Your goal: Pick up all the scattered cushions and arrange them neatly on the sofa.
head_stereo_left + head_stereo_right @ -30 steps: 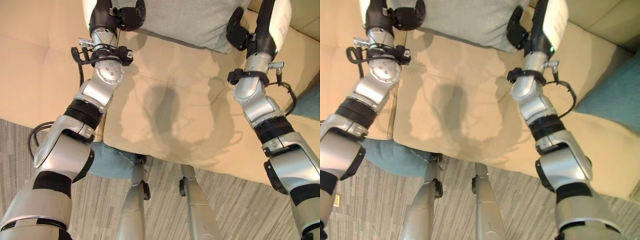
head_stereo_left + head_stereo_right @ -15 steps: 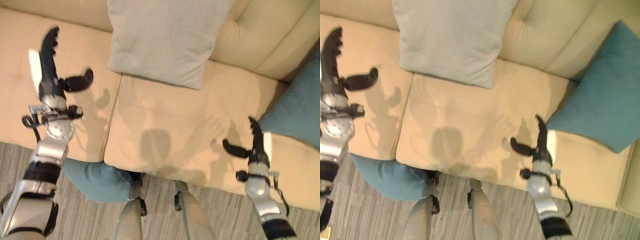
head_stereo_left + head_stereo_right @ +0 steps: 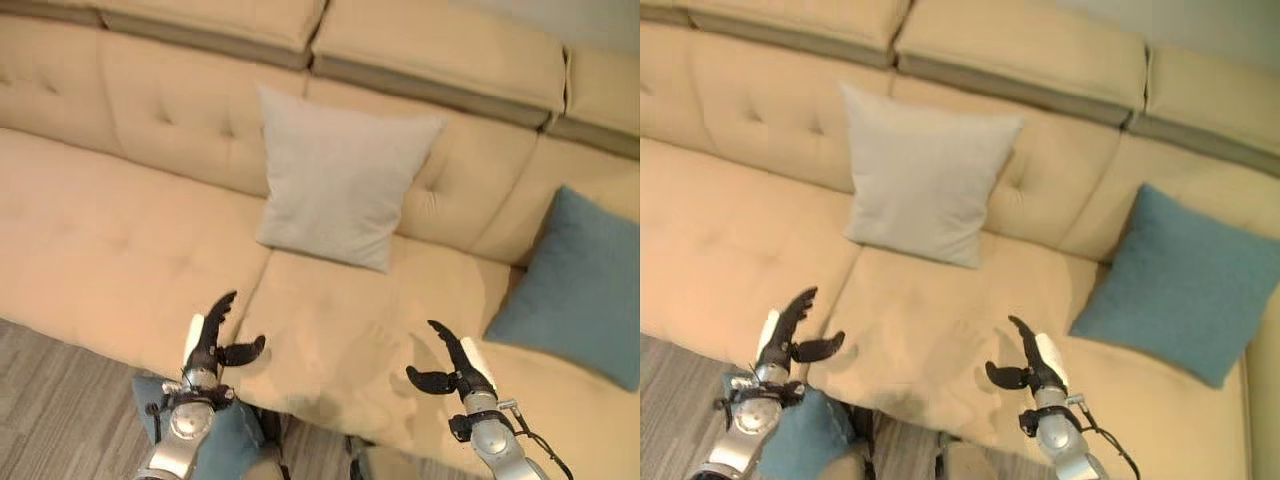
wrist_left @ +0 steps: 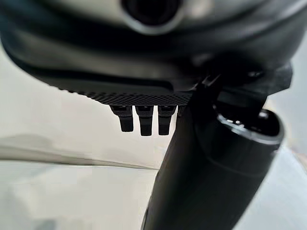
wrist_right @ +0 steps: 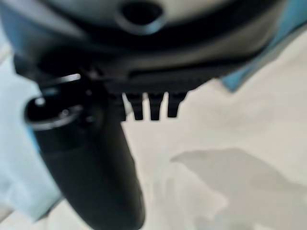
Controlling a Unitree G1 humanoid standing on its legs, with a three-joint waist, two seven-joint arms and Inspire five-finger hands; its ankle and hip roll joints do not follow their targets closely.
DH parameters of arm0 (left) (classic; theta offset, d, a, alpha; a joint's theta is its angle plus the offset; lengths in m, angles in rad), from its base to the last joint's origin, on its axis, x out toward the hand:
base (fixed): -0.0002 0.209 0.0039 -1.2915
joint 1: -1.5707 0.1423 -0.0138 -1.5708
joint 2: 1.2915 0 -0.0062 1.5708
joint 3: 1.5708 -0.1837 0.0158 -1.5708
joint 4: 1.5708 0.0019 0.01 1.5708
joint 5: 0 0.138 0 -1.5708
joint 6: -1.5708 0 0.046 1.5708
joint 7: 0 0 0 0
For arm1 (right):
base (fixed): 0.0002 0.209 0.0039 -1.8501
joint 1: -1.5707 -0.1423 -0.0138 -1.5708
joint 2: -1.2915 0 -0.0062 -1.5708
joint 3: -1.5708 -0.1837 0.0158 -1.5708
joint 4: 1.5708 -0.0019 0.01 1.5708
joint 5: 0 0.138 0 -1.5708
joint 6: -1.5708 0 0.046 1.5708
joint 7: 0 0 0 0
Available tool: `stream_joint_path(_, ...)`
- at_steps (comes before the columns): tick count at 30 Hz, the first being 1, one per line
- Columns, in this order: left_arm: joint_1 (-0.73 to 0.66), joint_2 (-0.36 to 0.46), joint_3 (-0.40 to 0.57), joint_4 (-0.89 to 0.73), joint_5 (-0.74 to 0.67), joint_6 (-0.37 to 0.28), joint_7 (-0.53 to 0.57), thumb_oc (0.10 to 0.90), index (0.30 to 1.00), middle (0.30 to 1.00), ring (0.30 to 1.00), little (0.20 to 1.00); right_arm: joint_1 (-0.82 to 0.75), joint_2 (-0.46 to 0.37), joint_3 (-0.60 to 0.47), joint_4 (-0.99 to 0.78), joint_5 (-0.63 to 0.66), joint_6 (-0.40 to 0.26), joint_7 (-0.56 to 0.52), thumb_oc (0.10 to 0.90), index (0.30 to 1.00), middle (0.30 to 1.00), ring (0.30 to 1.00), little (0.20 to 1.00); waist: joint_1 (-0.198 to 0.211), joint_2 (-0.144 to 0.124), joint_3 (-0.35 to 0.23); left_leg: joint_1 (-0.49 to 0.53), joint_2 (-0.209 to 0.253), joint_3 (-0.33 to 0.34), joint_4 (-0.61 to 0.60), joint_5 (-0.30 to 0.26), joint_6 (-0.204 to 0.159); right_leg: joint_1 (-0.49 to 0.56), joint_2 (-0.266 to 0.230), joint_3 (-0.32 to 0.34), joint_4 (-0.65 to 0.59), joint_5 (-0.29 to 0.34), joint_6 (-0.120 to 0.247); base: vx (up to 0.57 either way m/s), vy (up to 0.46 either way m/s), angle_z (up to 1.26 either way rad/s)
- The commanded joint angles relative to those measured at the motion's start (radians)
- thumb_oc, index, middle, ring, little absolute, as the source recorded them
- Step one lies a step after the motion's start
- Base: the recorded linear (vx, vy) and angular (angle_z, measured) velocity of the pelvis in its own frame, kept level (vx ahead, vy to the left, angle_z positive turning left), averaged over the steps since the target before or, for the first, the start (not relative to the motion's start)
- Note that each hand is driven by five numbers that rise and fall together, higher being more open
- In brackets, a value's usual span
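A light grey cushion (image 3: 340, 180) leans upright against the backrest of the beige sofa (image 3: 110, 240), near its middle. A teal cushion (image 3: 580, 290) leans at the sofa's right end. Another teal cushion (image 3: 225, 440) lies on the floor below the seat's front edge, partly hidden by my left arm. My left hand (image 3: 210, 345) hovers open over the front edge of the seat, empty. My right hand (image 3: 452, 368) is open and empty too, low over the seat to the right. Both wrist views show straight fingers (image 4: 141, 119) and nothing held.
The sofa seat (image 3: 720, 250) is bare to the left of the grey cushion and between the two leaning cushions. Grey striped carpet (image 3: 50, 400) lies in front of the sofa at the lower left.
Both hands moved away from the grey cushion, which stays leaning on the backrest. The arms drew back low to the seat's front edge. The camera view has tilted up and pulled away.
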Motion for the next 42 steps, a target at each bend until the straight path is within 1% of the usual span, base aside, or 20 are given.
stream_joint_path(1, -0.022, 0.004, -0.018, 0.068, -0.03, -0.043, -0.035, 0.8, 0.9, 0.9, 0.9, 0.9, 0.011, -0.005, -0.016, 0.009, 0.02, -0.056, -0.026, 0.8, 0.9, 0.9, 0.9, 0.9, 0.01, -0.019, -0.062, 0.006, 0.056, 0.051, 0.006, -0.016, -0.054, 0.042, 0.015, -0.015, 0.007, -0.149, 0.039, -0.16, -0.084, 0.23)
stream_joint_path(2, -0.035, -0.021, -0.021, 0.121, -0.058, -0.034, -0.038, 0.8, 0.9, 0.9, 0.9, 0.9, -0.009, 0.002, -0.002, 0.047, 0.031, -0.049, -0.032, 0.8, 0.9, 0.9, 0.9, 0.9, 0.02, -0.025, -0.044, -0.011, 0.056, 0.047, 0.02, 0.014, -0.057, 0.045, 0.017, -0.026, 0.007, -0.157, 0.028, -0.23, -0.082, 0.34)
stream_joint_path(4, -0.05, -0.026, -0.023, 0.15, -0.062, -0.031, -0.033, 0.8, 0.9, 0.9, 0.9, 0.9, -0.02, 0.006, 0.001, 0.062, 0.038, -0.047, -0.038, 0.8, 0.9, 0.9, 0.9, 0.9, 0.016, -0.035, -0.032, -0.043, 0.049, 0.062, 0.068, 0.001, -0.047, 0.04, 0.01, -0.037, 0.007, -0.156, 0.023, -0.26, -0.091, 0.41)
stream_joint_path(5, -0.061, -0.051, -0.014, 0.222, -0.078, -0.024, -0.035, 0.8, 0.9, 0.9, 0.9, 0.9, -0.034, 0.019, 0.011, 0.098, 0.052, -0.038, -0.042, 0.8, 0.9, 0.9, 0.9, 0.9, 0.006, -0.068, -0.02, -0.057, 0.025, 0.118, 0.197, -0.108, -0.011, 0.033, -0.015, -0.056, 0.007, -0.141, 0.016, -0.19, -0.07, 0.52)
stream_joint_path(6, -0.062, -0.05, -0.014, 0.223, -0.078, -0.025, -0.035, 0.8, 0.9, 0.9, 0.9, 0.9, -0.035, 0.02, 0.011, 0.099, 0.052, -0.038, -0.042, 0.8, 0.9, 0.9, 0.9, 0.9, 0.005, -0.068, -0.022, -0.063, 0.025, 0.117, 0.201, -0.107, -0.01, 0.03, -0.015, -0.057, 0.007, -0.139, 0.017, -0.29, -0.104, 0.54)
stream_joint_path(7, -0.071, -0.062, -0.012, 0.282, -0.078, -0.019, -0.035, 0.8, 0.9, 0.9, 0.9, 0.9, -0.042, 0.026, 0.017, 0.134, 0.059, -0.034, -0.04, 0.8, 0.9, 0.9, 0.9, 0.9, 0.0, -0.088, -0.019, -0.052, -0.01, 0.132, 0.307, -0.192, 0.013, 0.031, -0.03, -0.067, 0.007, -0.124, 0.009, -0.11, -0.032, 0.38)
stream_joint_path(8, -0.072, -0.062, -0.011, 0.283, -0.078, -0.019, -0.035, 0.8, 0.9, 0.9, 0.9, 0.9, -0.043, 0.026, 0.017, 0.134, 0.059, -0.034, -0.04, 0.8, 0.9, 0.9, 0.9, 0.9, -0.002, -0.089, -0.021, -0.057, -0.011, 0.131, 0.307, -0.189, 0.014, 0.028, -0.031, -0.069, 0.007, -0.123, 0.01, -0.2, -0.031, 0.67)
stream_joint_path(9, -0.071, -0.066, -0.025, 0.316, -0.056, -0.012, -0.055, 0.8, 0.9, 0.9, 0.9, 0.9, -0.045, 0.029, 0.013, 0.162, 0.063, -0.026, -0.033, 0.8, 0.9, 0.9, 0.9, 0.9, -0.025, -0.093, -0.024, -0.012, -0.04, 0.172, 0.419, -0.266, 0.03, 0.021, -0.036, -0.101, 0.007, -0.104, 0.005, -0.1, 0.003, 0.6)
stream_joint_path(11, -0.073, -0.068, -0.028, 0.32, -0.055, -0.013, -0.062, 0.8, 0.9, 0.9, 0.9, 0.9, -0.043, 0.031, 0.011, 0.174, 0.067, -0.026, -0.031, 0.8, 0.9, 0.9, 0.9, 0.9, -0.035, -0.088, -0.029, 0.011, -0.043, 0.189, 0.419, -0.282, 0.032, 0.014, -0.035, -0.117, 0.007, -0.1, 0.006, -0.09, 0.062, 0.52)
stream_joint_path(12, -0.078, -0.07, -0.033, 0.324, -0.052, -0.007, -0.065, 0.8, 0.9, 0.9, 0.9, 0.9, -0.033, 0.041, 0.004, 0.189, 0.074, -0.021, -0.027, 0.8, 0.9, 0.9, 0.9, 0.9, -0.059, -0.076, -0.04, 0.083, -0.059, 0.224, 0.343, -0.326, 0.048, -0.003, -0.034, -0.156, 0.007, -0.088, 0.016, -0.06, 0.101, 0.65)
stream_joint_path(14, -0.093, -0.077, -0.032, 0.358, -0.044, 0.0, -0.058, 0.8, 0.9, 0.9, 0.9, 0.9, -0.04, 0.051, 0.006, 0.209, 0.074, -0.014, -0.025, 0.8, 0.9, 0.9, 0.9, 0.9, -0.068, -0.072, -0.043, 0.127, -0.086, 0.222, 0.264, -0.337, 0.058, -0.021, -0.035, -0.17, 0.007, -0.055, 0.031, -0.05, 0.134, 0.96)
stream_joint_path(21, -0.13, -0.067, -0.011, 0.439, -0.04, 0.007, -0.051, 0.8, 0.9, 0.9, 0.9, 0.9, -0.063, 0.092, 0.046, 0.244, 0.074, -0.007, -0.018, 0.8, 0.9, 0.9, 0.9, 0.9, -0.055, -0.107, -0.028, 0.15, -0.131, 0.167, 0.105, -0.283, 0.075, -0.085, -0.043, -0.143, 0.026, 0.011, 0.074, -0.14, 0.094, 0.36)
stream_joint_path(22, -0.139, -0.062, -0.012, 0.472, -0.02, 0.013, -0.055, 0.8, 0.9, 0.9, 0.9, 0.9, -0.075, 0.105, 0.057, 0.251, 0.076, 0.0, -0.012, 0.8, 0.9, 0.9, 0.9, 0.9, -0.056, -0.107, -0.009, 0.15, -0.127, 0.149, 0.084, -0.262, 0.083, -0.114, -0.045, -0.082, 0.076, 0.016, 0.1, -0.19, 0.054, 0.04)
stream_joint_path(23, -0.14, -0.061, -0.012, 0.472, -0.02, 0.013, -0.055, 0.8, 0.9, 0.9, 0.9, 0.9, -0.076, 0.106, 0.057, 0.251, 0.076, 0.0, -0.012, 0.8, 0.9, 0.9, 0.9, 0.9, -0.057, -0.11, -0.012, 0.146, -0.13, 0.149, 0.083, -0.259, 0.083, -0.118, -0.048, -0.081, 0.076, 0.017, 0.1, -0.31, 0.056, 0.16)
stream_joint_path(24, -0.161, -0.053, -0.016, 0.492, -0.012, 0.014, -0.053, 0.8, 0.9, 0.9, 0.9, 0.9, -0.09, 0.115, 0.063, 0.261, 0.087, 0.003, -0.007, 0.8, 0.9, 0.9, 0.9, 0.9, -0.056, -0.101, 0.008, 0.124, -0.116, 0.126, 0.075, -0.239, 0.09, -0.143, -0.033, 0.037, 0.155, -0.027, 0.12, -0.2, 0.026, 0.11)
stream_joint_path(25, -0.161, -0.053, -0.016, 0.492, -0.012, 0.014, -0.053, 0.8, 0.9, 0.9, 0.9, 0.9, -0.09, 0.116, 0.063, 0.261, 0.087, 0.003, -0.007, 0.8, 0.9, 0.9, 0.9, 0.9, -0.056, -0.103, 0.005, 0.121, -0.118, 0.126, 0.075, -0.236, 0.09, -0.147, -0.034, 0.038, 0.155, -0.025, 0.12, -0.32, 0.043, 0.22)
stream_joint_path(30, -0.172, -0.042, -0.025, 0.551, 0.005, 0.023, -0.051, 0.8, 0.9, 0.9, 0.9, 0.9, -0.081, 0.129, 0.056, 0.294, 0.127, -0.006, -0.002, 0.8, 0.9, 0.9, 0.9, 0.9, -0.02, -0.078, -0.006, 0.048, -0.102, 0.067, 0.06, -0.166, 0.095, -0.072, -0.012, 0.125, 0.365, -0.149, 0.08, -0.22, -0.011, 0.56)
stream_joint_path(35, -0.155, -0.039, 0.002, 0.591, -0.016, 0.027, -0.044, 0.8, 0.9, 0.9, 0.9, 0.9, -0.094, 0.131, 0.076, 0.296, 0.143, -0.014, 0.003, 0.8, 0.9, 0.9, 0.9, 0.9, 0.018, -0.114, -0.046, -0.012, -0.109, 0.029, 0.046, -0.109, 0.065, 0.051, 0.004, 0.126, 0.178, -0.206, 0.048, -0.12, -0.117, 0.62)
stream_joint_path(38, -0.159, -0.045, 0.022, 0.601, -0.053, 0.025, -0.036, 0.8, 0.9, 0.9, 0.9, 0.9, -0.106, 0.123, 0.082, 0.288, 0.148, -0.016, -0.001, 0.8, 0.9, 0.9, 0.9, 0.9, 0.026, -0.118, -0.035, -0.06, -0.105, 0.015, 0.049, -0.068, 0.049, 0.06, 0.023, 0.141, 0.113, -0.206, 0.03, -0.17, -0.108, 0.28)
stream_joint_path(42, -0.167, -0.072, 0.017, 0.622, -0.088, 0.029, -0.03, 0.8, 0.9, 0.9, 0.9, 0.9, -0.134, 0.117, 0.096, 0.328, 0.153, -0.01, -0.003, 0.8, 0.9, 0.9, 0.9, 0.9, 0.035, -0.103, -0.016, -0.14, -0.098, 0.01, 0.041, 0.01, 0.011, 0.078, 0.039, 0.088, 0.021, -0.182, 0.014, -0.19, -0.106, 0.56)
